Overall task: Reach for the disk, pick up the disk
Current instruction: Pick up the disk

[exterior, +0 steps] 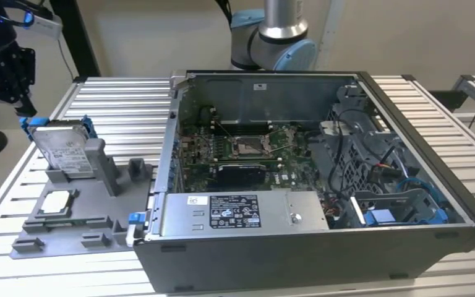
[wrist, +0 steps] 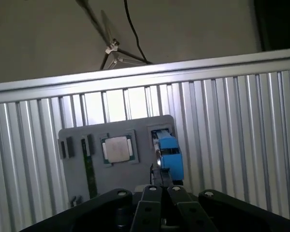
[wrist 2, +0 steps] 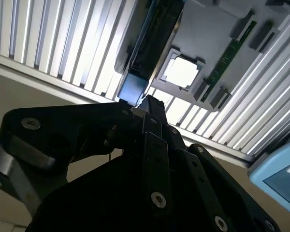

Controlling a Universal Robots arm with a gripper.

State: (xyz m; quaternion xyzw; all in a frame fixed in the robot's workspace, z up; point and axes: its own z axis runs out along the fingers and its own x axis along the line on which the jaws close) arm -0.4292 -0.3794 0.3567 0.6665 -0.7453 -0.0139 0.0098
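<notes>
slatted table (exterior: 122, 99) — gripper (exterior: 26, 110) just over the upright disk (exterior: 62, 148), jaws together, empty — disk's foot hidden in holder (exterior: 97, 170).

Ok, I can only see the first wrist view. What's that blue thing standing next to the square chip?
Observer: That's the blue frame around a disk. In the exterior view the disk stands on edge in a grey holder, with its flat silver face showing.
Operator: Is the gripper holding it?
Observer: No. In the exterior view the gripper hangs right over the disk's top corner, on the exterior view's left. I can't tell whether it touches.
Operator: What else is there?
Observer: An open computer case, lying to the exterior view's right of the holder.
</notes>
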